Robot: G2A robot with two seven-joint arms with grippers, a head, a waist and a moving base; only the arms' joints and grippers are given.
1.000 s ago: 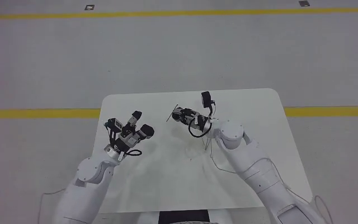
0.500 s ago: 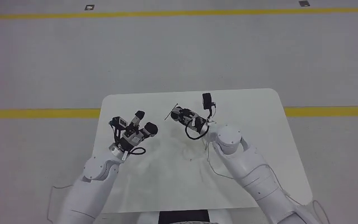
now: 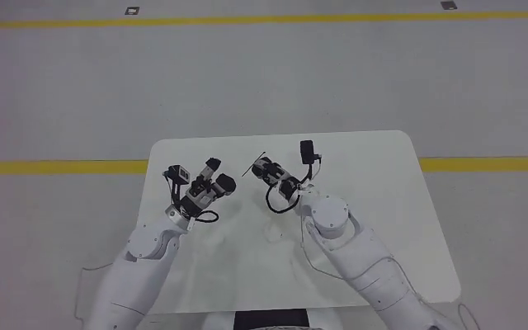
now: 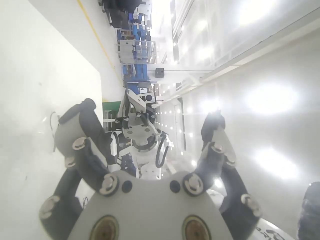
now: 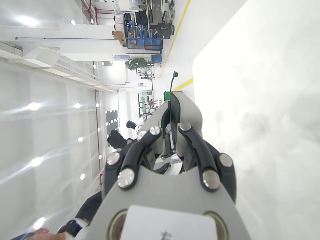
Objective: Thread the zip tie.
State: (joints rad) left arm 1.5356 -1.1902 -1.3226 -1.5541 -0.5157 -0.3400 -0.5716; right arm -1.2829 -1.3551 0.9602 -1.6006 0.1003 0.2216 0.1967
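A thin black zip tie (image 3: 255, 164) sticks out slanted from my right gripper (image 3: 261, 171), which is shut on it above the far middle of the white table (image 3: 371, 165). In the right wrist view the tie's strip (image 5: 171, 93) runs between the closed fingers and ends in a small head (image 5: 175, 74) past the tips of the right gripper (image 5: 173, 106). My left gripper (image 3: 216, 176) hangs a short way to the left of the tie, open and holding nothing. In the left wrist view the left gripper (image 4: 150, 111) frames the other arm's gripper (image 4: 140, 123) between its spread fingers (image 4: 85, 116).
A black camera block (image 3: 306, 152) stands on the right wrist well to the right of the tie. The table's far edge (image 3: 280, 137) runs close beyond both grippers. A yellow floor line (image 3: 74, 167) passes on either side of the table.
My left gripper has moved right and slightly farther away, closing the gap to the tie. The right gripper has shifted a little left, still holding the tie.
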